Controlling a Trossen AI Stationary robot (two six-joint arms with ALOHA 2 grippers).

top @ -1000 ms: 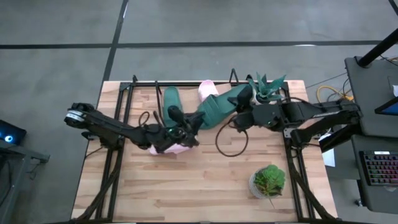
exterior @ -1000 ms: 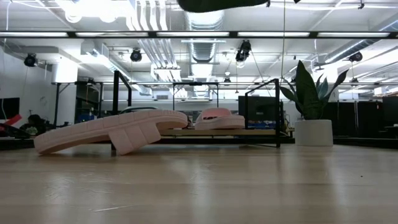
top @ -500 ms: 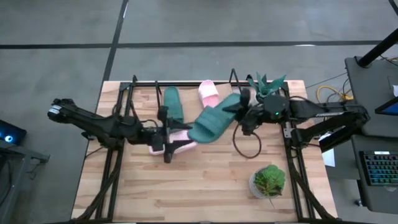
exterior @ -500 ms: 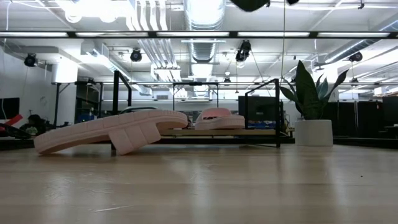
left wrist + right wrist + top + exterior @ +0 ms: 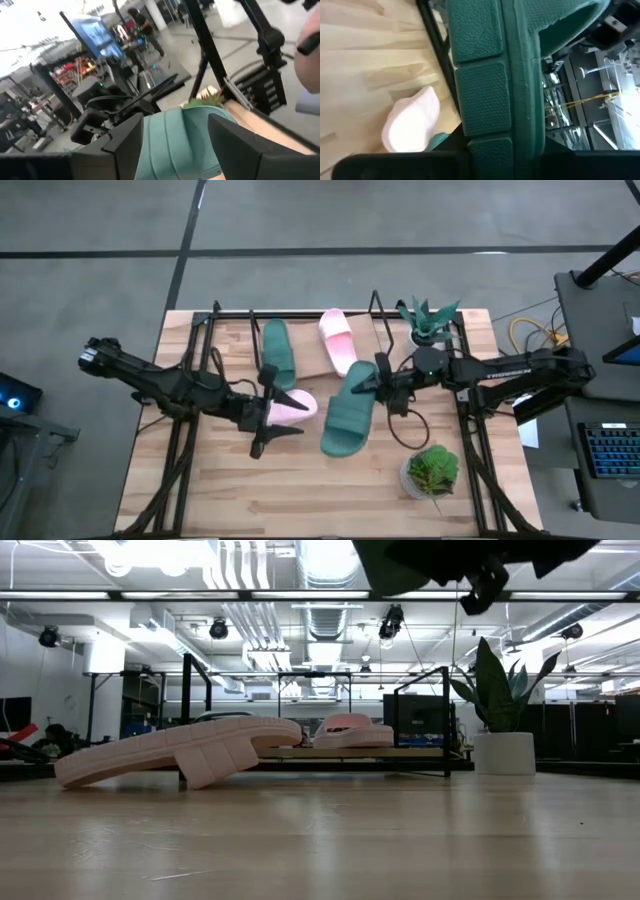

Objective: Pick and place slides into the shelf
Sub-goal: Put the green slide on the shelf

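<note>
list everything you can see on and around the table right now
green slides: two, dark teal-green; one on the shelf's left, one held over the table's middle
pink slides: two, pale pink; one on the shelf, one upside down on the table in front of the shelf
shelf: one, black wire frame with a light wooden board, at the table's far edge
potted plants: two, green; one beside the shelf's right end, one near the table's front right
table: one, light wood
left gripper: open, by the upside-down pink slide
right gripper: shut on the held green slide

Left fingers [image 5: 268, 412] released green slide [image 5: 288, 407], spreading apart.
</note>
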